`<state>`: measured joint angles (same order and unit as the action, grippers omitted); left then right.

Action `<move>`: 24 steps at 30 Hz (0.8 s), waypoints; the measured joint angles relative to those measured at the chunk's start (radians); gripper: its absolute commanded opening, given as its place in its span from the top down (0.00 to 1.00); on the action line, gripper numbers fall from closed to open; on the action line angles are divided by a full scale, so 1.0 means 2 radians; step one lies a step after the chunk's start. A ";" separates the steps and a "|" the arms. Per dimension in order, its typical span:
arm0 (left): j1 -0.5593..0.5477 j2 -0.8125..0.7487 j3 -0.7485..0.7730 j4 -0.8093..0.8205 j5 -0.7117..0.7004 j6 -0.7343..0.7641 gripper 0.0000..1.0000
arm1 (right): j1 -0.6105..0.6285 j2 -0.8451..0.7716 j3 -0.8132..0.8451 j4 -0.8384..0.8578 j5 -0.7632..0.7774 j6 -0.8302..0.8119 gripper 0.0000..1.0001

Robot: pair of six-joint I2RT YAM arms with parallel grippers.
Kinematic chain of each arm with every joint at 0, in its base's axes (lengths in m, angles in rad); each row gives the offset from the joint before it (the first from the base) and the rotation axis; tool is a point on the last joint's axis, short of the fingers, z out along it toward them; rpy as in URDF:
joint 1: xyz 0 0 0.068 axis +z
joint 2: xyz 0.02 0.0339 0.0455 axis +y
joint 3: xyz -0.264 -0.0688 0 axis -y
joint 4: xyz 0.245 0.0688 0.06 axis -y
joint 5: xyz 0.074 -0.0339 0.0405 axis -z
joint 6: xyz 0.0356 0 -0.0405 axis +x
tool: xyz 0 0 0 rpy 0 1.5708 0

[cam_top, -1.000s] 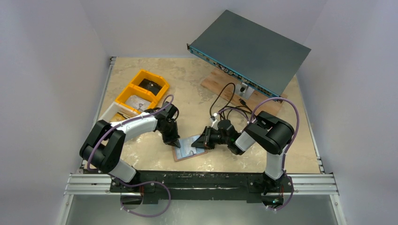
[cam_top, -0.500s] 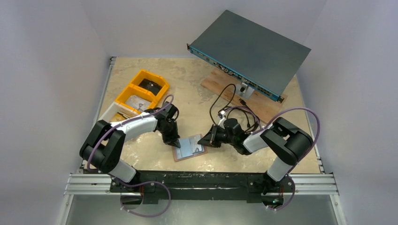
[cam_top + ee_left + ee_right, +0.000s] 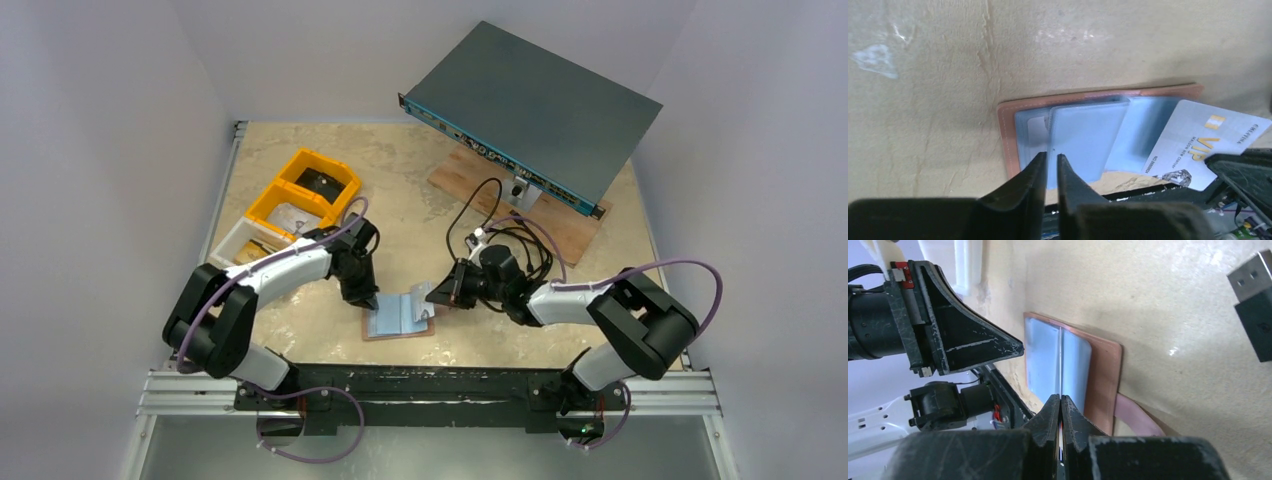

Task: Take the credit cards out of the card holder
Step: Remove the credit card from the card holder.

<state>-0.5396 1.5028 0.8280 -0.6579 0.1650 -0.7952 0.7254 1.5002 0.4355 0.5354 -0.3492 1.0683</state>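
Tan leather card holder [image 3: 398, 318] lies open on the counter [image 3: 400, 200] under the clenched left claw [image 3: 1052, 162]. Right claw [image 3: 1061, 405] grasps a pale credit card [image 3: 1208, 140]; if the pin slips, the holder may drag along.

the card holder [image 3: 398, 320] lies open on the table [image 3: 420, 170] near its front edge, with the left pincer [image 3: 370, 302] on its left edge and the right pincer [image 3: 431, 298] at its right, where one card [image 3: 1198, 135] sticks out rightward past the rim. other cards [image 3: 1083, 140] lie on the holder's inner face. behind to the left stand the bins [image 3: 303, 195] side by side; behind to the right a flat box [image 3: 530, 100] rests on a board [image 3: 575, 230], cables [image 3: 480, 215] lying before it.
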 measured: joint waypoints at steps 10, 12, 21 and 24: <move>0.007 -0.102 0.064 -0.045 -0.010 0.023 0.35 | 0.000 -0.041 0.029 -0.026 -0.007 -0.003 1.00; 0.016 -0.125 0.065 -0.045 0.005 0.028 0.34 | -0.003 -0.044 0.034 -0.023 -0.018 0.003 1.00; 0.074 -0.207 0.056 0.003 0.117 0.026 0.34 | -0.027 -0.044 0.051 0.050 -0.090 0.070 1.00; 0.084 -0.213 0.045 0.037 0.164 0.019 0.35 | -0.029 -0.042 0.061 0.095 -0.115 0.102 1.00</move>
<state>-0.3717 1.0763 0.9176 -0.5846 0.4923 -0.7574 0.6670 1.4166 0.5571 0.7258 -0.5800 1.2732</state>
